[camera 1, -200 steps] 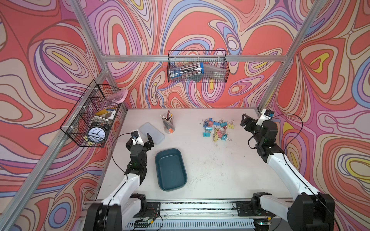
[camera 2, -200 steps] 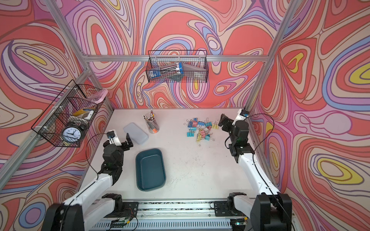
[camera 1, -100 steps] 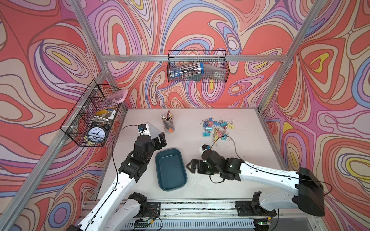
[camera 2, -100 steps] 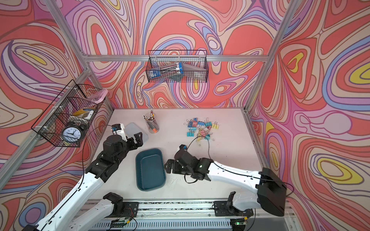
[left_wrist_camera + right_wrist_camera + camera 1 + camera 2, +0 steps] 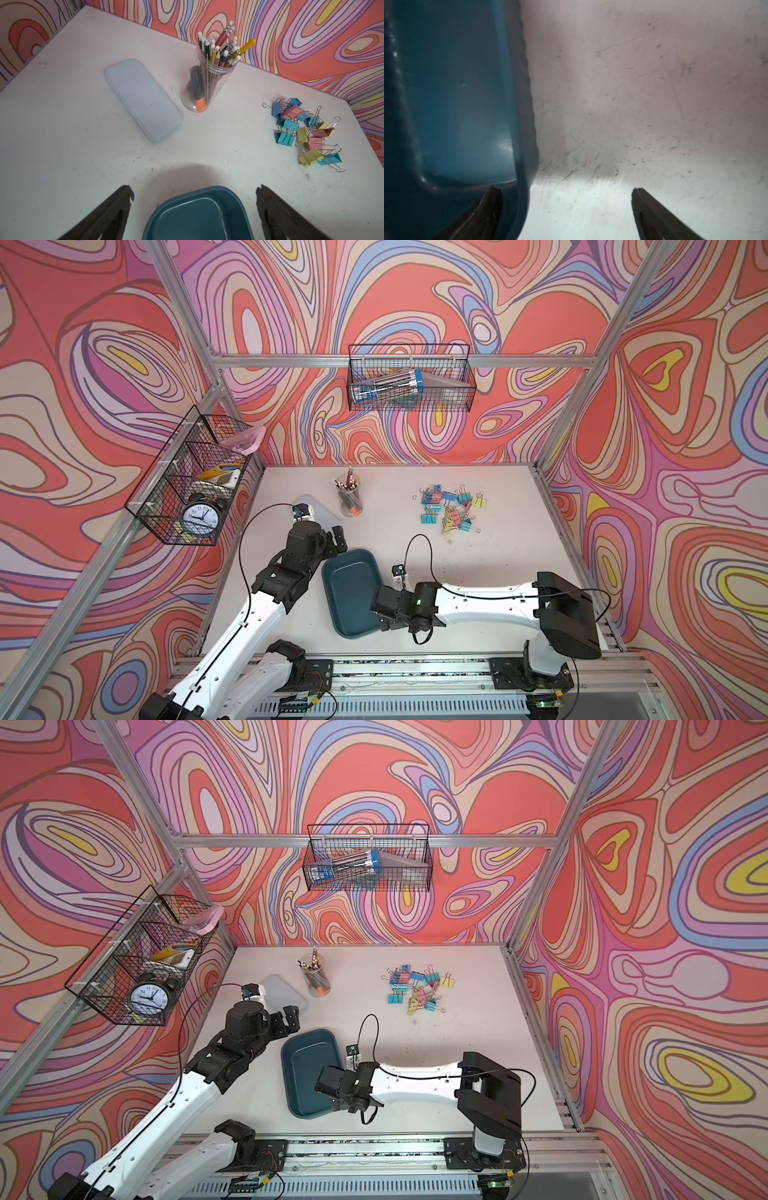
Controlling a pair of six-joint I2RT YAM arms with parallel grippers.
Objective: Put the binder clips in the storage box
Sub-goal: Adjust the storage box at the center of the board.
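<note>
- Right wrist view: right tool (image 5: pixel 564 191) was spread wide and straddled the storage box (image 5: pixel 456 93) wall near a corner. One jaw sat inside, the other over bare surface (image 5: pixel 633 83). Nothing was pinched.
- Left wrist view: left tool (image 5: pixel 194 192) was also spread and empty, with the box's far end between its jaws.
- In both top views the binder clips (image 5: pixel 451 508) lay heaped at the far right, well apart from the empty box.
- Step looked like box setup; no clip was picked yet.
- Next move probably called for closing on the wall and dragging the box nearer the pile.
</note>
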